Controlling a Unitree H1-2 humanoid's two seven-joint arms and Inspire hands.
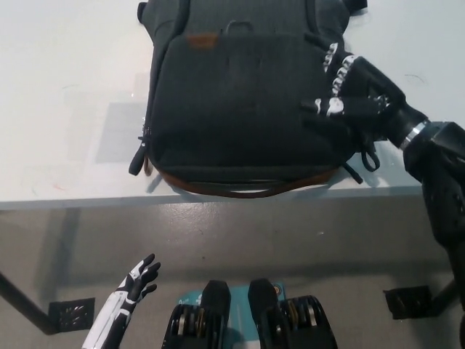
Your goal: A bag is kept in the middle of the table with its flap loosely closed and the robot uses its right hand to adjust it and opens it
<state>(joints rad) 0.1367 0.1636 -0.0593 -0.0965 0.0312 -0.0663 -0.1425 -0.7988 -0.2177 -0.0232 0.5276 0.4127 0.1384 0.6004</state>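
While the dark grey backpack [240, 102] lies flat at the near edge of the worktop [65, 109], its flap [232, 87] closed, the black right hand [352, 91] is laid on the flap's right side, fingers bent; a grip cannot be confirmed. The fabric is judged soft and pliant, so the flap's free edge is best pinched. The white left hand [134, 283] is held open below the worktop.

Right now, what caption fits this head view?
Black right hand rests on the dark bag's flap; white left hand idles below the table.
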